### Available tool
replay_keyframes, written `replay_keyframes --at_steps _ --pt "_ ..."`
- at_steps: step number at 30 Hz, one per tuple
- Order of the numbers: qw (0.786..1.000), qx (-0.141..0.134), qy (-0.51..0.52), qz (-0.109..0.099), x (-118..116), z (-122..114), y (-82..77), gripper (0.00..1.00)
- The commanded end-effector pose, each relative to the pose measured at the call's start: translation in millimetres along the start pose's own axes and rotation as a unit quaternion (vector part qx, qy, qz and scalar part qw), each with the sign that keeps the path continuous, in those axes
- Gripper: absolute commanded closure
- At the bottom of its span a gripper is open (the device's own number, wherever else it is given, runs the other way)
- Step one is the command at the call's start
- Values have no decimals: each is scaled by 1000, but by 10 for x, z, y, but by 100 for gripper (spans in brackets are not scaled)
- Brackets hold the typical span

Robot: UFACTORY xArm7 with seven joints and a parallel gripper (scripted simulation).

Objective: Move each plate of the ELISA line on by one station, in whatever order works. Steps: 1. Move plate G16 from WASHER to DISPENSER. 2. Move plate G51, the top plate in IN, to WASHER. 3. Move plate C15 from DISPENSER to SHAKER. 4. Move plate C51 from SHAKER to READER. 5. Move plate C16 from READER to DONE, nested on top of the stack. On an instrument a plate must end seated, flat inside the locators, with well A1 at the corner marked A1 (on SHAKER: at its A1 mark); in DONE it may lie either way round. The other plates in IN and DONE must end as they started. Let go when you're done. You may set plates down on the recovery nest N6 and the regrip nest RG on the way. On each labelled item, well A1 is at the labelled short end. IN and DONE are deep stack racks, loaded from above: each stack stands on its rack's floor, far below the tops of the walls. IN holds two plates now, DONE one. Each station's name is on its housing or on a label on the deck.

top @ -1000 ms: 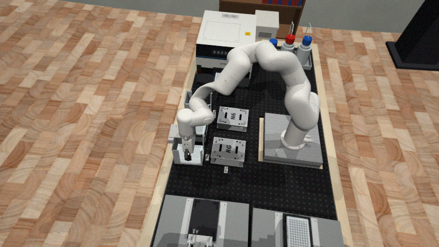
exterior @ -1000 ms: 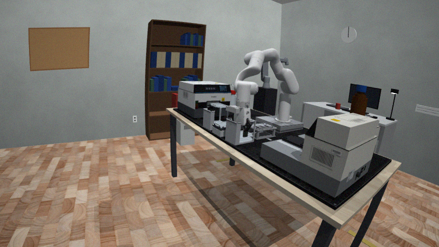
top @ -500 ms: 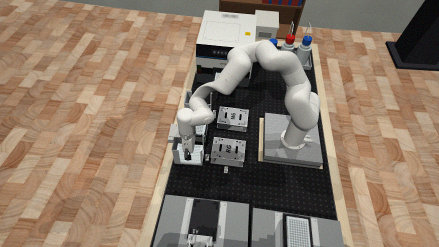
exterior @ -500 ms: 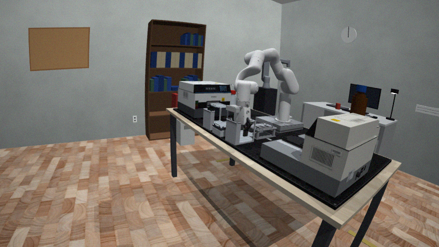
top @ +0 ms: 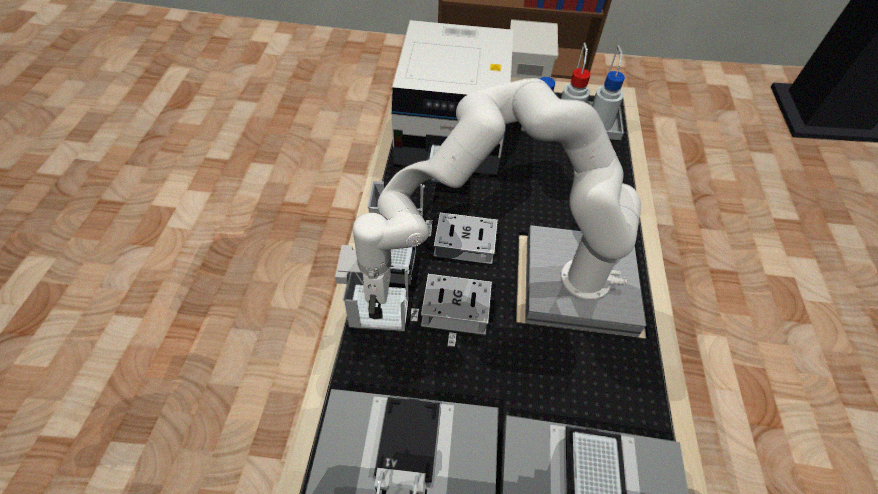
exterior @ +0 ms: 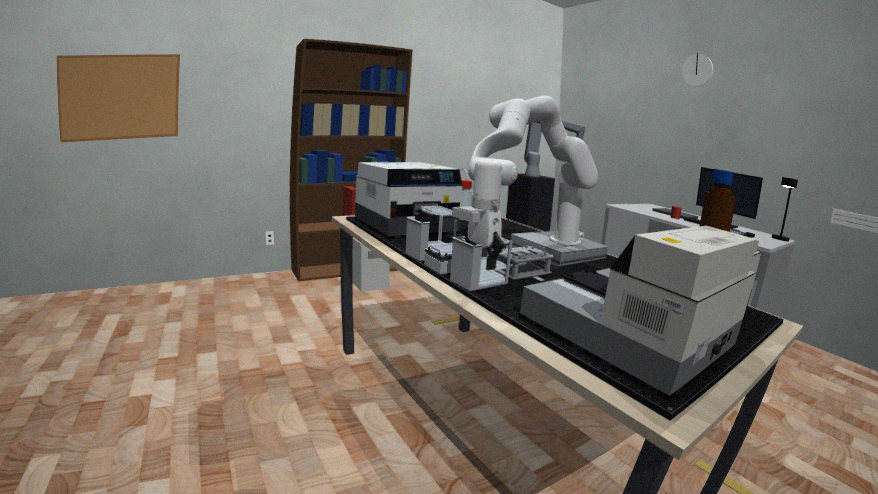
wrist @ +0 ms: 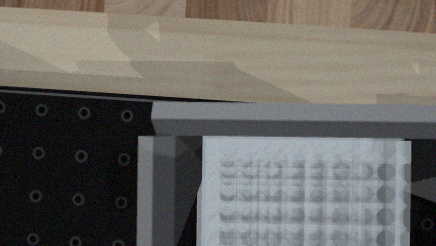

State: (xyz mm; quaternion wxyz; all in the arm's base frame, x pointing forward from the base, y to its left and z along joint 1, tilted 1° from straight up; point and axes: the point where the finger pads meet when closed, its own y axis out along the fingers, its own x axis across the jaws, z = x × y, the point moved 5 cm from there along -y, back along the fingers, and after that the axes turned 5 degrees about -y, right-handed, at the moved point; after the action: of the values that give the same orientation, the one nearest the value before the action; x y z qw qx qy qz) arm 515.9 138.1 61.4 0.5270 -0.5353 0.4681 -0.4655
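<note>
My gripper reaches straight down into the near grey stack rack at the left edge of the deck. It is shut on a white well plate inside the rack walls; I cannot read the plate's label. The fingertips are out of sight in the wrist view. A second white plate lies just behind this rack, partly under the arm. Another white plate sits in the front right instrument. The front left instrument's black nest, marked A1, is empty.
Nests N6 and RG stand empty to the right of the rack. A second grey rack stands farther back. A large white instrument and capped bottles are at the rear. The arm's base is on the right.
</note>
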Motion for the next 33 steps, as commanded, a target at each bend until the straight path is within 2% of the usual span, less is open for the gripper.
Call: replay_keyframes --at_steps 1,33 --pt "1000 3 0 0 -4 17 -53 100" --pt "1000 3 0 0 -4 17 -239 100"
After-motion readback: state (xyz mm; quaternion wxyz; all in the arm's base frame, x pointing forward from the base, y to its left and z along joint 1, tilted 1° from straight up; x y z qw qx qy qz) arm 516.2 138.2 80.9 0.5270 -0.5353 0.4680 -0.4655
